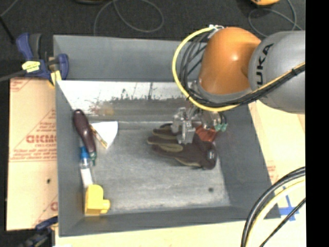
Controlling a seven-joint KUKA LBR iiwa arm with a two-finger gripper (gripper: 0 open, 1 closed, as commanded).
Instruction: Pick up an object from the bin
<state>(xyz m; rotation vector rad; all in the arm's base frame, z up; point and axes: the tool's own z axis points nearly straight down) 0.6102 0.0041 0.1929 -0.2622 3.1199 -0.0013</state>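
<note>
dark glove [181,149]: upper part hidden under hand [186,133] | red thing [206,134]: mostly hidden

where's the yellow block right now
In the camera view, the yellow block lies in the lower-left corner of the bin, just below a white tube, far left of the claw.

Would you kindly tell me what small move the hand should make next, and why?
Probably a short, straight descent onto the dark glove. The hand stands directly over the glove's middle-to-right part, right of the middle of the bin, while the maroon-handled tool and the yellow block lie far off by the left wall. Whether it already touches the glove I cannot tell.
</note>
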